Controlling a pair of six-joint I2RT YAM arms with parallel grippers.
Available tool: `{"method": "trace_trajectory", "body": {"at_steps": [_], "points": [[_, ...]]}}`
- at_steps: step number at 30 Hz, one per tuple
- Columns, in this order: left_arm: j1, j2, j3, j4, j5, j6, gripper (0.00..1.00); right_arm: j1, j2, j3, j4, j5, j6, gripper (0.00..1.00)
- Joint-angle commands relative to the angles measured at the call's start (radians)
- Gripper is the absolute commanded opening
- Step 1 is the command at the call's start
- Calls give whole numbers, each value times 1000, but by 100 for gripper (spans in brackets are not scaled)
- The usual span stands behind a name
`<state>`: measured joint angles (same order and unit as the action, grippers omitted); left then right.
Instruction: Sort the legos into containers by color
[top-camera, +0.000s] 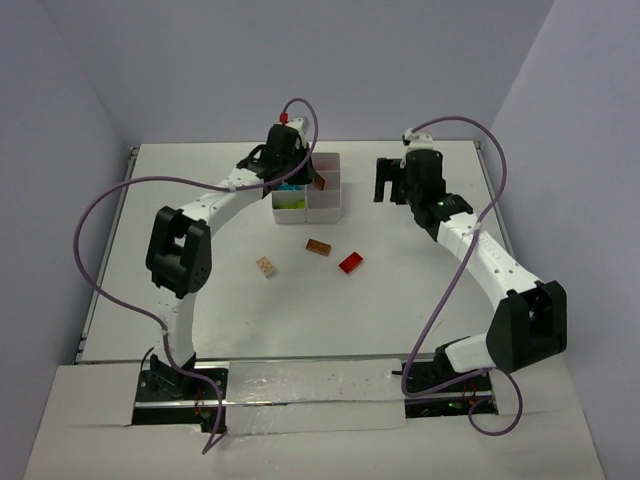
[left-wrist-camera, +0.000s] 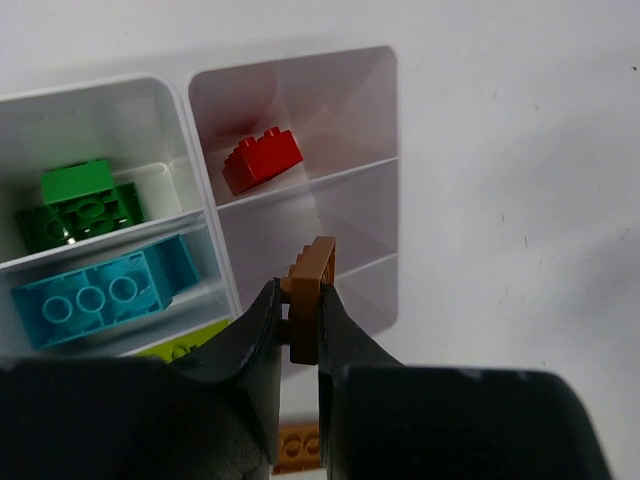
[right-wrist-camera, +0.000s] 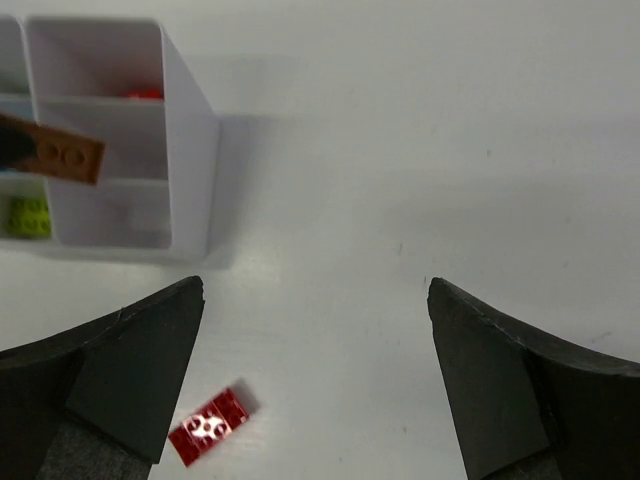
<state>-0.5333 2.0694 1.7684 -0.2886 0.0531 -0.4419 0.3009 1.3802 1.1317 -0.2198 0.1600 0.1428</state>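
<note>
Fingers (right-wrist-camera: 120, 370) spread wide above the table (right-wrist-camera: 400, 150); 1 red brick (right-wrist-camera: 210, 427) lies beside 1; white tray (right-wrist-camera: 190, 140) upper left.

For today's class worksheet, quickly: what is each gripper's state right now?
Left gripper: fingers closed on an orange-brown lego, held over the tray.
Right gripper: fingers open, holding nothing.

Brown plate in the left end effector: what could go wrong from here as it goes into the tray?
1. The left end effector pinches the brown plate by one end above the white tray, near a divider. Released here, it may catch on that wall or drop in with the red brick.
2. The open right end effector hangs just right of the tray; the arms might bump if both move in.
</note>
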Motion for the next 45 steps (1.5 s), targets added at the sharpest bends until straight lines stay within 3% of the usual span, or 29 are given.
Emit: {"method": "trace_trajectory", "body": {"at_steps": [1,8,14,17,21,23,26,28,36,45], "points": [[-10,38,86,34,-48,-17,11,-5,-77,-49,-35,-72,-44,100],[-34,90,112,37,-95,-2,36,-4,-110,-121,-78,-232,-166,100],[-37,75,130,23,-107,12,52,6,-70,-123,-151,-299,-218,100],[-37,48,141,9,-104,24,54,41,-39,-121,-177,-311,-245,100],[-32,-65,119,-4,-60,60,57,177,23,-119,-193,-243,-272,99],[-20,-130,93,-20,-26,79,63,233,58,-118,-200,-235,-277,99],[14,-246,36,-57,30,94,81,287,114,-104,-208,-235,-280,99],[42,-294,5,-93,69,97,87,301,164,-84,-219,-235,-281,100],[190,-512,-229,-155,293,149,88,331,300,15,-287,-194,-359,100],[243,-560,-328,-143,307,129,88,340,356,95,-384,-162,-370,98]]}}
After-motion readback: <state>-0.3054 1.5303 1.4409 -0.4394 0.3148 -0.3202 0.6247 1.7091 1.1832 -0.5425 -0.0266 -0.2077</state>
